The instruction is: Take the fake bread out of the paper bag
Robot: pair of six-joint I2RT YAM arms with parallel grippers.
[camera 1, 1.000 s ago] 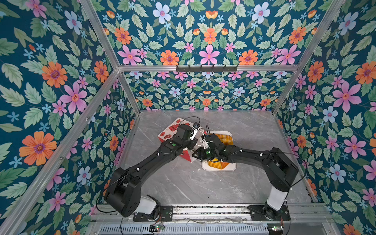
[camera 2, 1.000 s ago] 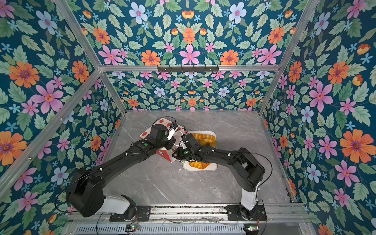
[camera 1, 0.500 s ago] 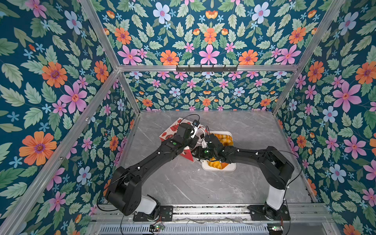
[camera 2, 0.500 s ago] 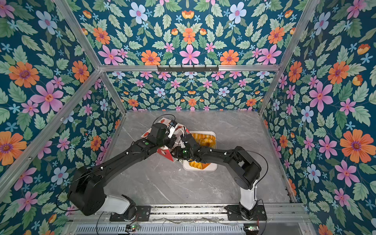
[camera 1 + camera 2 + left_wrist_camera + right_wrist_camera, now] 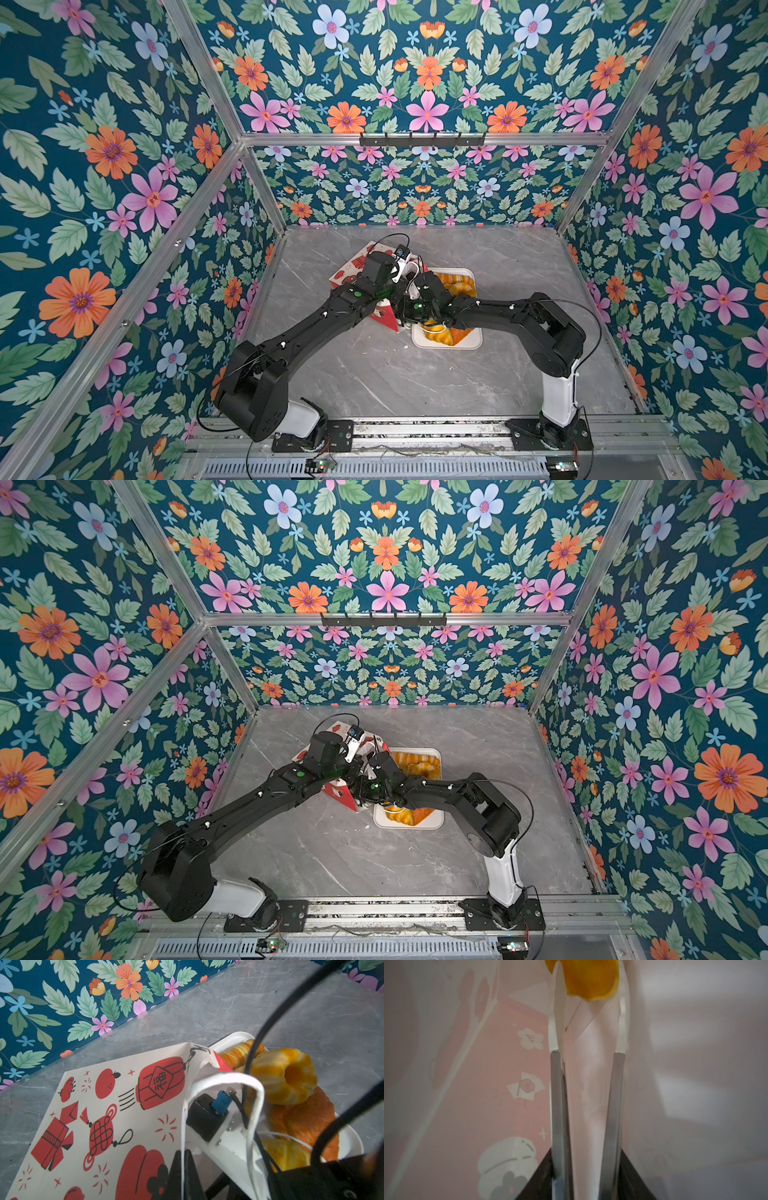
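The paper bag [image 5: 353,270] [image 5: 305,755] lies on its side at the middle of the table, white with red prints [image 5: 116,1105]. My left gripper [image 5: 182,1160] is shut on the bag's white handle strip at the mouth. My right gripper [image 5: 589,991] is inside the bag, open, with one golden piece of fake bread [image 5: 591,978] between its fingertips; whether the pads touch it I cannot tell. More fake bread [image 5: 455,282] [image 5: 415,764] lies outside the bag, among it a ring [image 5: 284,1076] and an orange-brown piece [image 5: 307,1122].
The loose pastries rest in a white tray [image 5: 473,344] [image 5: 436,824] [image 5: 351,1142] directly right of the bag's mouth. Both arms cross above the bag and tray. Floral walls close the table on three sides, with bare grey tabletop [image 5: 374,374] in front.
My right gripper has pushed leftward, deeper into the bag's mouth, and its fingers have parted wider. The left gripper has kept its hold on the handle.
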